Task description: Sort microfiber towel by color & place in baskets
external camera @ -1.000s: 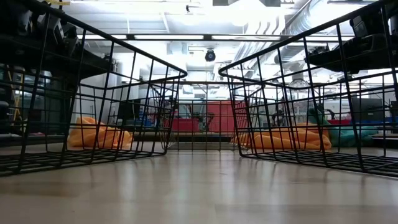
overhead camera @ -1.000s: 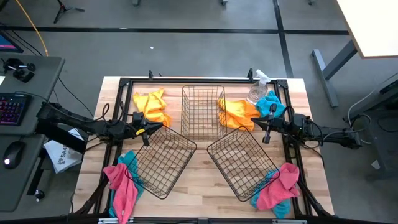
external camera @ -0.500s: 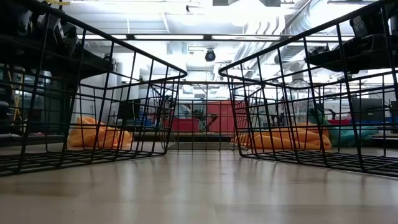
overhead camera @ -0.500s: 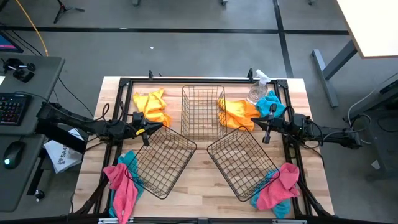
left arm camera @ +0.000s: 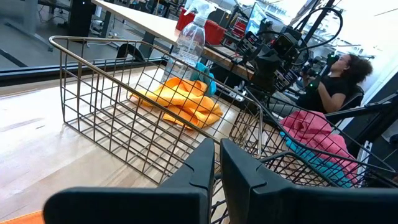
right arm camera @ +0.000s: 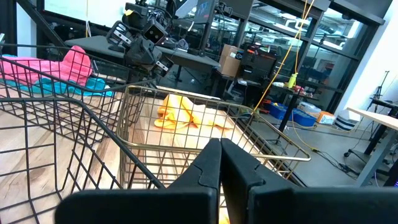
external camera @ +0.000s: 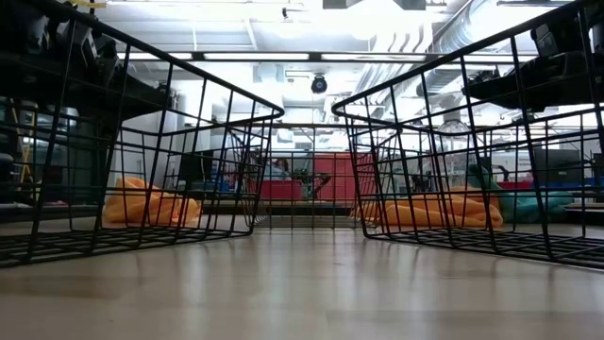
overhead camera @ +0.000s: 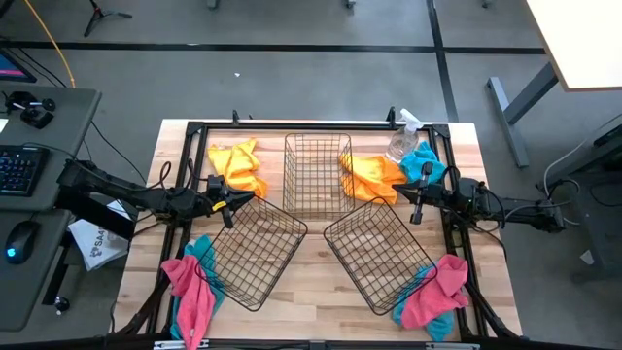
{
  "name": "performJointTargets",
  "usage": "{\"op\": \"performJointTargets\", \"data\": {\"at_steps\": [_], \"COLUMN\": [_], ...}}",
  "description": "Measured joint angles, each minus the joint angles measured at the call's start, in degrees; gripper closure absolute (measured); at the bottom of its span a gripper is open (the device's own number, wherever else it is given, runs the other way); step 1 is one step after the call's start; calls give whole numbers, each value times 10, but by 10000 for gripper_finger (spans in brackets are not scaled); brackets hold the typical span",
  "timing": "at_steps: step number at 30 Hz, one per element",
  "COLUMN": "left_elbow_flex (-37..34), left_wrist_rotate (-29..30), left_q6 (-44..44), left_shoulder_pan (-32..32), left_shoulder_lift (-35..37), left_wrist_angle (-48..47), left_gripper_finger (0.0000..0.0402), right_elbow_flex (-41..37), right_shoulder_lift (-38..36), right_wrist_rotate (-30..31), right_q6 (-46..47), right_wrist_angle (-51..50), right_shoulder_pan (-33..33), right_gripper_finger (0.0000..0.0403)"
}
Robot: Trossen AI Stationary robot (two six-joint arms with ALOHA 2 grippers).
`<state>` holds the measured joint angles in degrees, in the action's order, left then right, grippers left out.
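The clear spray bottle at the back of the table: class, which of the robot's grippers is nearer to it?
The right. The right gripper sits just in front of the spray bottle, beside the turquoise towel. The left gripper is across the table, beyond the middle basket.

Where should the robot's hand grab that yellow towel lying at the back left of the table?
Probably the raised fold near the middle of the yellow towel, coming straight down from above. It lies crumpled and bunched on the wood, so a ridge pinches more easily than its edges. The left hand is closest.
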<state>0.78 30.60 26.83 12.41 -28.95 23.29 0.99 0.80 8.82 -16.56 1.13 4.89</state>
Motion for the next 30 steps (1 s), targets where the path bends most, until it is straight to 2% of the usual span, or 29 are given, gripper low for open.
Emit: {"op": "performJointTargets", "data": {"at_steps": [12, 16, 18, 21, 23, 24, 26, 27, 28, 30], "left_elbow_flex": [0, 0, 0, 1, 17, 40, 114, 165, 222, 348], "left_wrist_rotate": [0, 0, 0, 24, 53, 45, -11, -37, -54, -48], "left_q6": [1, 54, 97, 159, 145, 121, 52, 19, -15, -62], "left_shoulder_pan": [0, 0, 0, -2, -17, -29, -59, -75, -93, -133], "left_shoulder_lift": [0, 0, 0, -1, -15, -24, -52, -75, -99, -146], "left_wrist_angle": [1, 17, 45, 158, 227, 239, 209, 162, 82, -151], "left_gripper_finger": [387, 387, 387, 387, 387, 387, 387, 387, 387, 387], "right_elbow_flex": [0, 0, 0, 0, 0, 0, 0, 0, 0, 0], "right_shoulder_lift": [0, 0, 0, 0, 0, 0, 0, 0, 0, 0], "right_wrist_rotate": [0, 0, 0, 0, 0, 0, 0, 0, 0, 0], "right_q6": [0, 0, 0, 0, 0, 0, 0, 0, 0, 0], "right_wrist_angle": [0, 0, 0, 0, 0, 0, 0, 0, 0, 0], "right_shoulder_pan": [0, 0, 0, 0, 0, 0, 0, 0, 0, 0], "right_gripper_finger": [402, 402, 402, 402, 402, 402, 402, 402, 402, 402]}}
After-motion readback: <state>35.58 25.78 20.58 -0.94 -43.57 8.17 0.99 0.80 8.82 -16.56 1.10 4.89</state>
